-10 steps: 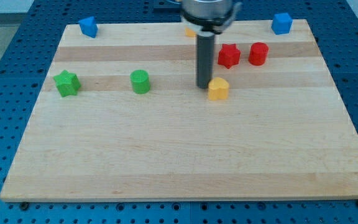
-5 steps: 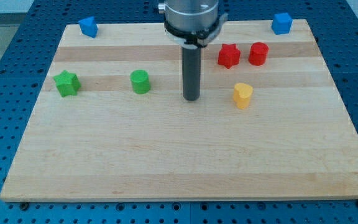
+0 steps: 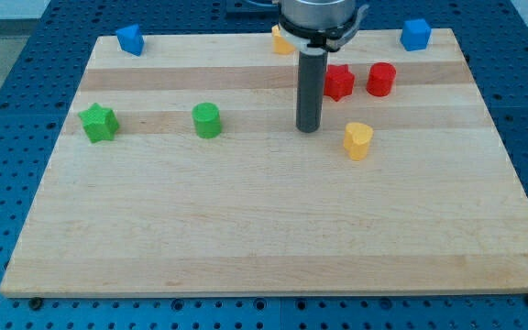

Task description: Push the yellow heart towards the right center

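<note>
On wooden board (image 3: pixel 246 229): my tip (image 3: pixel 309 129) just left of yellow heart (image 3: pixel 357 140), apart; no fingers here.

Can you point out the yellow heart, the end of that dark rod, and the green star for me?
yellow heart (image 3: pixel 358 139), camera view, on its top face.
my tip (image 3: pixel 309 129), camera view, the rod's very bottom end.
green star (image 3: pixel 98 122), camera view, middle of its top.

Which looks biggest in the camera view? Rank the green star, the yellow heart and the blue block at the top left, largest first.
1. Green star block, clearly widest.
2. Yellow heart block and blue block look about alike; the blue one sits farther up the wooden board, perhaps farther from the camera, so I won't rank them.
</note>
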You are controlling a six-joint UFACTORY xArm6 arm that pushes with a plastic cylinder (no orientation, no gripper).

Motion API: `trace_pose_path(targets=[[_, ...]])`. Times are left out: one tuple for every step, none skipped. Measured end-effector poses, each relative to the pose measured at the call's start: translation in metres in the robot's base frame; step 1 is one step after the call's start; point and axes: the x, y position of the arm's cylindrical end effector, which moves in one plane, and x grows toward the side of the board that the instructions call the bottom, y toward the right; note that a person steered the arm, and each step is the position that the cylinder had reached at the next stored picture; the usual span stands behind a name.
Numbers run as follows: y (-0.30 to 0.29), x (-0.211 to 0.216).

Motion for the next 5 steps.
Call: trace_pose_path(targets=[[0.009, 0.042], [0.037, 0.060], [0.044, 0.040], [0.049, 0.022], [0.058, 0.015]])
